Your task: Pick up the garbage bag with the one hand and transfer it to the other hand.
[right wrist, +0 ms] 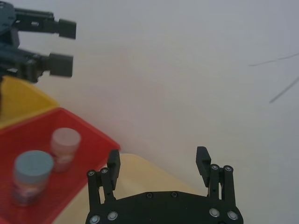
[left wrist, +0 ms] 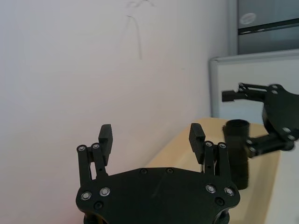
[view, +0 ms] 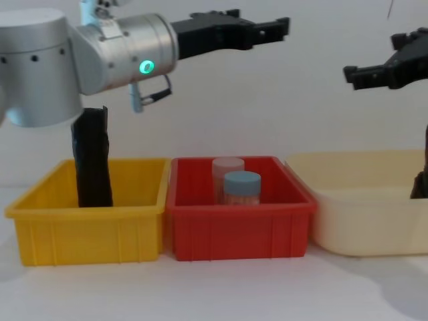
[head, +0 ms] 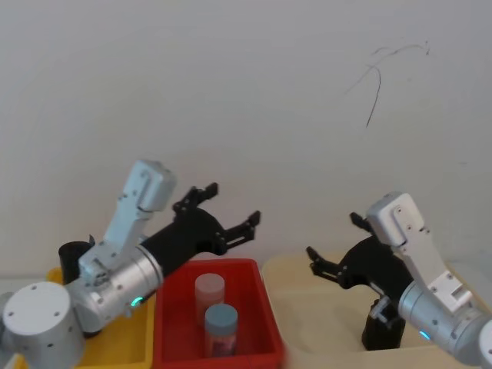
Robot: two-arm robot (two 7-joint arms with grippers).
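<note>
The garbage bag [head: 382, 329] is a black upright roll with an even top, standing in the beige bin [head: 323, 323] at the right; it also appears in the left wrist view [left wrist: 237, 156] and at the chest view's right edge [view: 420, 184]. My right gripper [head: 333, 236] hangs open in the air above and to the left of the bag, holding nothing [right wrist: 159, 161]. My left gripper [head: 231, 205] is raised over the red bin's far edge, open and holding nothing [left wrist: 151, 133], pointing toward the right gripper. A clear gap separates the two grippers.
A second black roll [view: 91, 160] with a notched top stands in the yellow bin [view: 87, 231] at the left. The red bin [view: 241, 227] in the middle holds two jars, one pale-lidded [view: 229, 170] and one with a blue-grey lid [view: 241, 186]. A white wall rises behind.
</note>
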